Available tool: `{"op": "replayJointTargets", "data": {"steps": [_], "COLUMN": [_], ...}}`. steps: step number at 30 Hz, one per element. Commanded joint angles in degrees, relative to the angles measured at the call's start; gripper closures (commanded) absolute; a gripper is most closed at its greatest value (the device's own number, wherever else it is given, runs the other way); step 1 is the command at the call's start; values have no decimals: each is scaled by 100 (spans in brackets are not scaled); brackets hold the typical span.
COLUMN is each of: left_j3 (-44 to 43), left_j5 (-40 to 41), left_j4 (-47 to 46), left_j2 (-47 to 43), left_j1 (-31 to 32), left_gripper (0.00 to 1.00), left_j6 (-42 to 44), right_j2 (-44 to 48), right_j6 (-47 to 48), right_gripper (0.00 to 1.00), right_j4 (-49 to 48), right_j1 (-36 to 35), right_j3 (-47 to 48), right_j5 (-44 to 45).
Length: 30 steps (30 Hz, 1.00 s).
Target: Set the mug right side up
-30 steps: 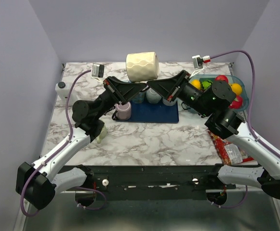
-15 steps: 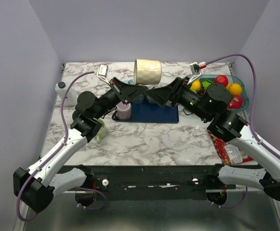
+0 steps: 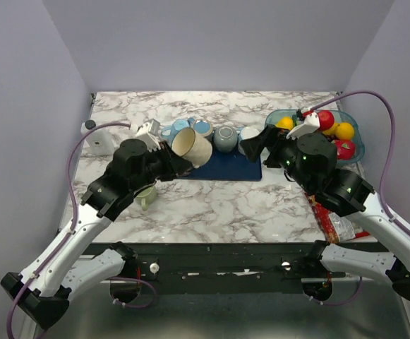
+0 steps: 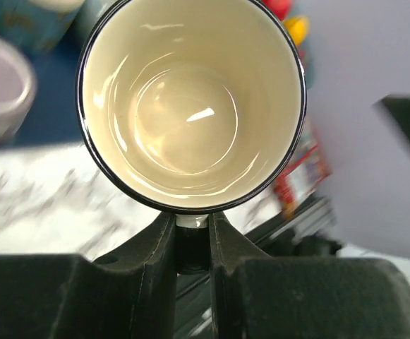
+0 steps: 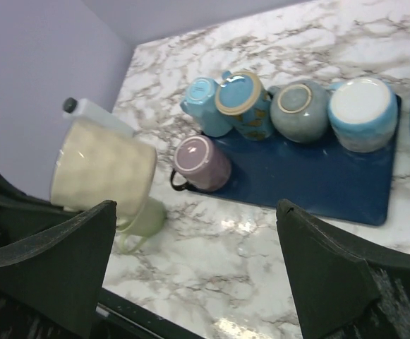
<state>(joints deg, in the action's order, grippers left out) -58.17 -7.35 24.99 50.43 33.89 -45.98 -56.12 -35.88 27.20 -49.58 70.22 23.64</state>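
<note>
The cream mug (image 3: 193, 146) hangs tilted in the air above the left end of the blue mat (image 3: 243, 169), its open mouth turned up towards the top camera. My left gripper (image 3: 171, 162) is shut on its handle (image 4: 192, 222), and the glossy empty inside of the mug (image 4: 190, 106) fills the left wrist view. My right gripper (image 3: 255, 145) stands wide open to the right of the mug, apart from it, with nothing between its fingers (image 5: 49, 268). From the right wrist the mug (image 5: 102, 166) shows side-on above the table.
A purple mug (image 5: 201, 162) stands upside down at the mat's left edge, with two blue mugs (image 5: 243, 102), a grey one (image 5: 300, 106) and a white-bottomed one (image 5: 363, 102) behind. A pale green mug (image 3: 146, 194), white bottle (image 3: 92, 131), fruit bowl (image 3: 351, 116) and snack packet (image 3: 335, 220) stand around.
</note>
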Motion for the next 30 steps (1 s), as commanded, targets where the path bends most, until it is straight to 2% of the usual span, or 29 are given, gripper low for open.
{"op": "replayJointTargets", "data": {"steps": [1, 7, 14, 21, 30], "left_j3": [569, 1264, 1748, 1932, 2599], "left_j5": [935, 2007, 3334, 4268, 4374], "left_j4": [1068, 1447, 1280, 1394, 1025], "left_j2": [-366, -500, -113, 247, -77], "left_j1": [495, 1372, 2164, 2359, 2368], "left_gripper": [100, 100, 100, 100, 100], "left_j6": [397, -60, -710, -1194, -1116], "right_j2": [22, -180, -330, -294, -251], "right_j6": [178, 134, -103, -253, -350], "right_gripper": [0, 0, 0, 0, 0], "right_j4": [426, 461, 576, 672, 751], "right_j1": [-16, -8, 1, 10, 10], "right_j3": [-131, -131, -210, -342, -474], "right_j5": [642, 440, 264, 150, 97]}}
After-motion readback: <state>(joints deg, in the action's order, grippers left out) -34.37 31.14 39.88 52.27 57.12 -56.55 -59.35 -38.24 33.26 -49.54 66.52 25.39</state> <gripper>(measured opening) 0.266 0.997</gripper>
